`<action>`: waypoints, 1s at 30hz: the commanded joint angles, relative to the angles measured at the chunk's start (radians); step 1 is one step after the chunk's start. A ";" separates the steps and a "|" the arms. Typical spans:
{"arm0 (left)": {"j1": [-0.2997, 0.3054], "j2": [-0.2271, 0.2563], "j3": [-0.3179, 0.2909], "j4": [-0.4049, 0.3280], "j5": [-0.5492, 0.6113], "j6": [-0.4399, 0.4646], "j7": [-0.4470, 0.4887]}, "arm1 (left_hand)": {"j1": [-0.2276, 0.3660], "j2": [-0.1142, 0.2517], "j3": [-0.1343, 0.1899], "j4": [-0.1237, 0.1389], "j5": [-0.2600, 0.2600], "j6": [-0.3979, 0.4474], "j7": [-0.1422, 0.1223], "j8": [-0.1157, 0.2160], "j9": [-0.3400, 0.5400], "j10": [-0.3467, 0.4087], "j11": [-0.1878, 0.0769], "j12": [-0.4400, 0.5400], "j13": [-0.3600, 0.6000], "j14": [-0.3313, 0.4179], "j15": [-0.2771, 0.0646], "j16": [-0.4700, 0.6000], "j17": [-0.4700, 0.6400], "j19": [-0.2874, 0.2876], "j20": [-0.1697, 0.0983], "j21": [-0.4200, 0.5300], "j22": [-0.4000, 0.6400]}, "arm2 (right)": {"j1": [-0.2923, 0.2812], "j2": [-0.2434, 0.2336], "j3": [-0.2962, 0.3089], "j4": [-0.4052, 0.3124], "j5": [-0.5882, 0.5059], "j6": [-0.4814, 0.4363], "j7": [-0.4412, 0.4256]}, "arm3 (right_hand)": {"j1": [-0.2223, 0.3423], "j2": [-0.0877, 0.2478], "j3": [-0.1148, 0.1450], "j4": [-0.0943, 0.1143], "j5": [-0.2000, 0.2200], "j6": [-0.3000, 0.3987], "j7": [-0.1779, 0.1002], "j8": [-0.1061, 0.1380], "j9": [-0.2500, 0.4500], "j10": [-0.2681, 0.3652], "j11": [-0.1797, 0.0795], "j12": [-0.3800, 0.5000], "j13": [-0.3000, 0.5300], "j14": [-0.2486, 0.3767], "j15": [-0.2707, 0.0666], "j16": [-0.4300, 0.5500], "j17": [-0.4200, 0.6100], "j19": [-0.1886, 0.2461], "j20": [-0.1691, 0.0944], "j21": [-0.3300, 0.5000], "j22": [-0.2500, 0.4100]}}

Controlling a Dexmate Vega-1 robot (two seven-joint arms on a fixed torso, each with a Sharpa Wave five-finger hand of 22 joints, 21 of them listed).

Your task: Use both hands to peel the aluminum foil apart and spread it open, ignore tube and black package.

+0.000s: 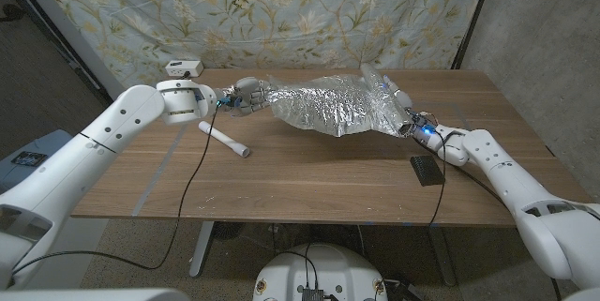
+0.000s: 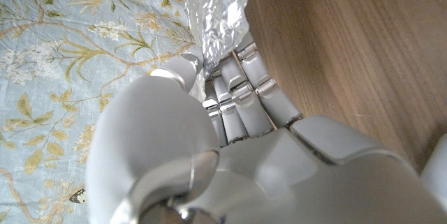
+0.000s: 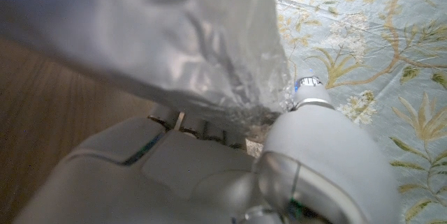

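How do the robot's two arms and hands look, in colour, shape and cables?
Both arms are smooth, rounded white shells with small dark dots at the joints. The left hand and right hand are light grey with segmented, metallic-looking fingers. A thin black cable hangs from each wrist, and small blue lights glow there.

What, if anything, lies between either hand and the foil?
Nothing visible. The left hand grips one end of the foil and the right hand grips the other; the tube lies clear.

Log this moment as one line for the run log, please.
left hand: grips foil end | right hand: grips opposite end | aluminum foil: stretched between hands, crinkled | tube, black package: untouched
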State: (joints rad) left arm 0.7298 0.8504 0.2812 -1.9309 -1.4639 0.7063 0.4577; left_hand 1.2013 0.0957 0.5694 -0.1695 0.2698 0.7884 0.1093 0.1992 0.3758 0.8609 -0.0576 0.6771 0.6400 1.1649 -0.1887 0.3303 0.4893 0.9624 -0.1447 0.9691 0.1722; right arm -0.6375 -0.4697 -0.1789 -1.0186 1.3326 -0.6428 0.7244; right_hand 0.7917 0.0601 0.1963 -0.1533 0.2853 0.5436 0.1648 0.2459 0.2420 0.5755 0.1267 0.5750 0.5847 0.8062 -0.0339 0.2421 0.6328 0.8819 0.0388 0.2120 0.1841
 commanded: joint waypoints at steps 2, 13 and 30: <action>0.012 0.005 -0.009 -0.022 0.007 -0.014 0.010 | 0.003 -0.004 0.005 -0.001 -0.002 0.008 0.003 0.000 0.002 0.015 -0.033 0.002 0.004 0.003 -0.005 -0.003 0.002 -0.004 -0.001 0.007 0.002 | -0.034 -0.015 0.008 -0.037 0.013 0.014 -0.020 | 0.042 0.011 0.020 -0.006 -0.008 0.032 -0.012 0.013 0.002 0.028 -0.018 -0.005 -0.012 0.019 -0.023 0.015 0.008 0.008 -0.018 0.009 0.003; 0.021 0.024 -0.020 -0.060 0.001 -0.011 0.022 | 0.003 -0.003 0.006 -0.001 -0.002 0.007 0.003 -0.001 0.002 0.016 -0.036 0.002 0.004 0.002 -0.004 -0.003 0.003 -0.005 0.000 0.009 0.002 | -0.046 -0.020 0.013 -0.026 0.017 0.045 0.014 | 0.051 0.012 0.019 -0.004 -0.018 0.050 -0.027 0.017 0.004 0.043 -0.025 -0.009 -0.024 0.026 -0.032 0.020 0.012 0.008 -0.027 0.010 0.003; 0.049 0.055 -0.032 -0.108 -0.008 -0.025 0.027 | 0.004 -0.004 0.006 -0.001 -0.003 0.009 -0.002 0.000 0.001 0.016 -0.033 0.000 0.002 -0.001 -0.004 -0.004 0.004 -0.010 0.001 0.013 0.002 | -0.085 -0.044 0.029 -0.071 0.019 0.077 0.022 | 0.060 0.014 0.018 0.000 -0.032 0.062 -0.036 0.017 0.007 0.057 -0.035 -0.018 -0.039 0.032 -0.040 0.022 0.016 0.005 -0.030 0.010 0.004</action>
State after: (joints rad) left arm 0.7590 0.8872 0.2564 -2.0104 -1.4693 0.6936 0.4903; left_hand 1.2013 0.0957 0.5694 -0.1696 0.2698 0.7902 0.1077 0.1992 0.3758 0.8609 -0.0576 0.6725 0.6399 1.1649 -0.1886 0.3303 0.4915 0.9589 -0.1411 0.9765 0.1723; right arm -0.6951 -0.4998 -0.1600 -1.0558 1.3475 -0.5817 0.7486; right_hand 0.8380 0.0716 0.2113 -0.1571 0.2573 0.5938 0.1318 0.2590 0.2440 0.6229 0.0958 0.5598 0.5457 0.8349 -0.0678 0.2591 0.6444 0.8852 0.0139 0.2198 0.1839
